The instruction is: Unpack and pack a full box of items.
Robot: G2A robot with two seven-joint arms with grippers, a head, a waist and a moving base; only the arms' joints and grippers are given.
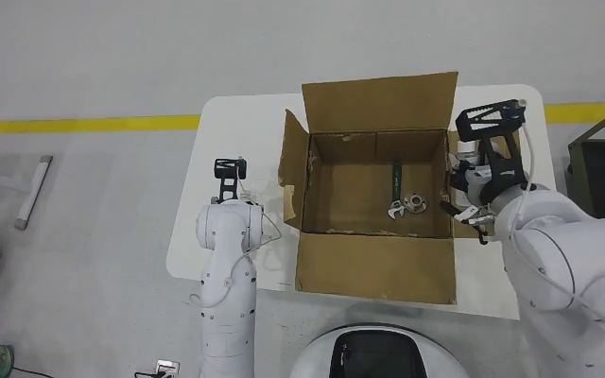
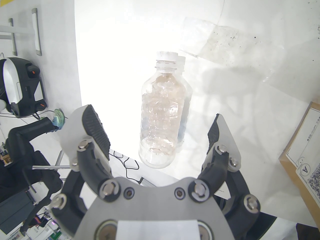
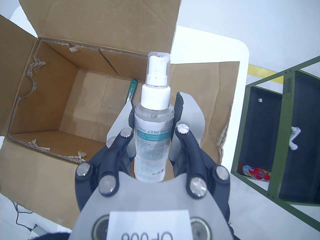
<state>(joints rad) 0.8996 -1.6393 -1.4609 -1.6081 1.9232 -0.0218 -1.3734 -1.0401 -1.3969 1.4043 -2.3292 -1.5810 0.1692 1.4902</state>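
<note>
The right hand [image 3: 155, 107] is clamped snug on a spray bottle [image 3: 153, 136]. Its fingers pinch the body just under the white pump collar, and the bottle is lying nearly level with its clear cap on. It hangs over the right-hand edge of the open cardboard box [image 1: 373, 269], above the folded-out side flap [image 3: 202, 88]. On the box floor there's just a green-handled tool [image 1: 397, 178] with a small metal fitting [image 1: 412, 201] right by its head. My read is that this is the unpacking half and the sprayer is headed for the counter [image 1: 236, 132].

How I'd do it:
- Carry it high enough to clear that flap.
- Turn it upright slowly so it doesn't twist in the grip.
- Pick the bare strip of counter right of the box. It's narrow, so stay off the edge.
- Set the base flat before letting go. Tall, skinny bottles love to tip.

The left hand [image 2: 155, 126] is over the counter on the box's left side, spread wide and holding nothing. Its ribbed pads [image 2: 96, 128] sit either side of a clear plastic bottle [image 2: 162, 111] with a white cap, not touching it. The bottle looks to be lying on the counter, but it's see-through plastic in hard glare, so I can't swear it's flat down.
</note>
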